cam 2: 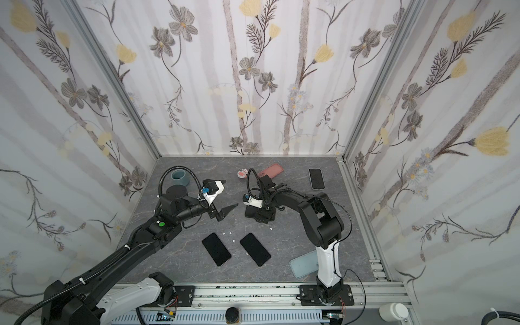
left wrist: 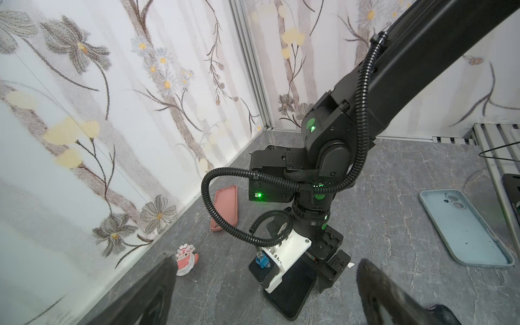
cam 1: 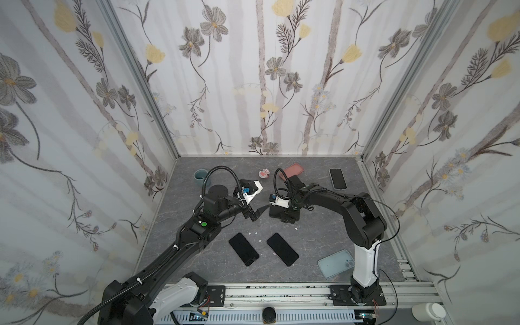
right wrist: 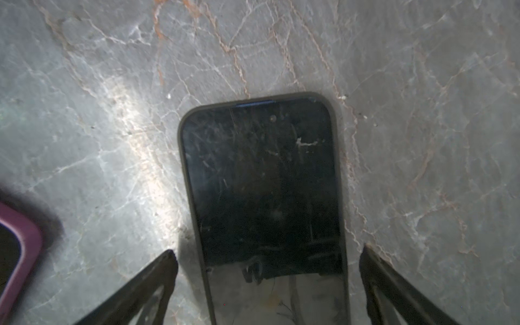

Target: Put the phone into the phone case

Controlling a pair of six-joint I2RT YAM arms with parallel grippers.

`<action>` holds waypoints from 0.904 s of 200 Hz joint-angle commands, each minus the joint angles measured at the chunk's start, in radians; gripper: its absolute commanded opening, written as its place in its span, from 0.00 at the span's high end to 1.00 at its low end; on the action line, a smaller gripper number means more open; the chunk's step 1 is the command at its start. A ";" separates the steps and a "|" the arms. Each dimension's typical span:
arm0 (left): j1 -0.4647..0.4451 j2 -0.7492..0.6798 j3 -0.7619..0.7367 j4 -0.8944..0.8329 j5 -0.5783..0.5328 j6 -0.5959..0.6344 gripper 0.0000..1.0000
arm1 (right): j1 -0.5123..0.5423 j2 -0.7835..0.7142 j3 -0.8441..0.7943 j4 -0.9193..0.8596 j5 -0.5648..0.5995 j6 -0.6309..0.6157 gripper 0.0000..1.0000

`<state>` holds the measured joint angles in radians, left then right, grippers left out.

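My right gripper (right wrist: 268,250) hangs spread wide and empty over the scratched black slab phone (right wrist: 261,174) lying flat between my fingers, so I judge this the grasping step: descend, squeeze its long edges, then reach the pink rubbery case (right wrist: 26,242) beside.

Bare bench (cam 1: 318,233) leaves a lane between a front phone (cam 1: 282,249) and the right arm (cam 1: 363,222), ending at a blue case (cam 1: 334,264), but the middle is tight, where the wide-open left hand (cam 2: 227,213) points close at the right hand (right wrist: 267,250) straddling another phone (right wrist: 261,174).
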<state>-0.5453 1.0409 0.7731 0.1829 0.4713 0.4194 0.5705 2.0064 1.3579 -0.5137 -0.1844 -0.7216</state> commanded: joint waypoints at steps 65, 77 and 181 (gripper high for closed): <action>-0.032 0.016 0.004 0.007 -0.013 0.030 0.00 | 0.007 0.061 0.058 -0.108 0.051 0.056 0.07; -0.033 0.016 0.004 0.007 -0.018 0.031 0.00 | 0.006 0.060 0.056 -0.108 0.051 0.067 0.08; -0.039 0.015 0.003 0.006 -0.031 0.036 0.00 | -0.009 0.051 0.037 -0.106 0.102 0.091 0.17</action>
<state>-0.5854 1.0557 0.7731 0.1822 0.4454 0.4381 0.5690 2.0483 1.4059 -0.5690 -0.1787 -0.6327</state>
